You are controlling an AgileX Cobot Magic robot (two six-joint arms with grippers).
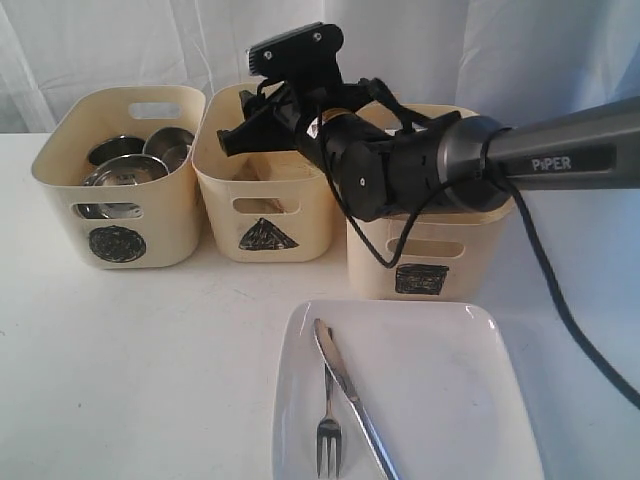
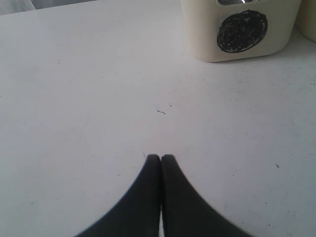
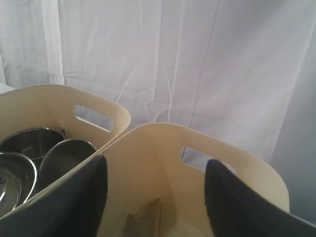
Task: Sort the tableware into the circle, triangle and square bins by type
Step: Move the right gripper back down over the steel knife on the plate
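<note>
Right gripper (image 3: 155,165) above triangle bin (image 1: 225,185): hangs with jaws spread wide, holds nothing. Left gripper (image 2: 160,158) pressed shut, empty, over table (image 2: 89,89). Plate (image 1: 440,400) in front of triangle bin, a little to the right. Square bin (image 1: 380,260) just right of triangle bin. Circle bin (image 1: 170,215) just left, holding steel bowls (image 1: 125,172). Knife (image 1: 345,385) and fork (image 1: 328,425) side by side on plate.

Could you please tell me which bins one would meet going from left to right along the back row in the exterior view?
circle bin holding steel bowls → triangle bin → square bin
</note>
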